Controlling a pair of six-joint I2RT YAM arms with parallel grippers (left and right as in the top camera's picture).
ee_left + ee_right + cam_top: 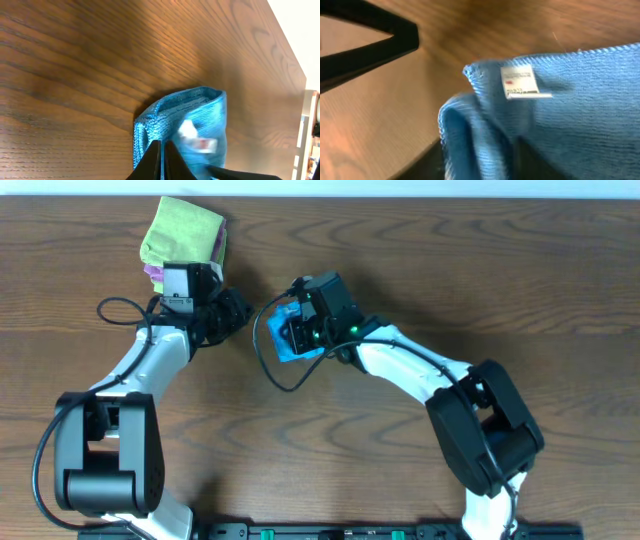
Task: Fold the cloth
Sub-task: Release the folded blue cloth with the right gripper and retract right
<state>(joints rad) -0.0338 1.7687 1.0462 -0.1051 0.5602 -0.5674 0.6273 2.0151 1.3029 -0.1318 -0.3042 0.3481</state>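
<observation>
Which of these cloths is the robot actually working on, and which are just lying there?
Part of the job:
- sky-blue cloth, bunched up between the two arms
- its white tag

Just lying about:
- lime-green folded cloth at the table's far edge
- purple cloth peeking out beneath it

- Filling nearly the whole overhead view with dark brown wood, grain running left to right: the desk (pixel 470 270).
- Showing beyond the far edge as a thin pale strip (pixel 400 188), too narrow to tell wall from floor.
- Catching a soft warm sheen (pixel 165 50) of light in the left wrist view.
- Ending there at a slanted edge, giving way to a bright white area (pixel 300 25).
</observation>
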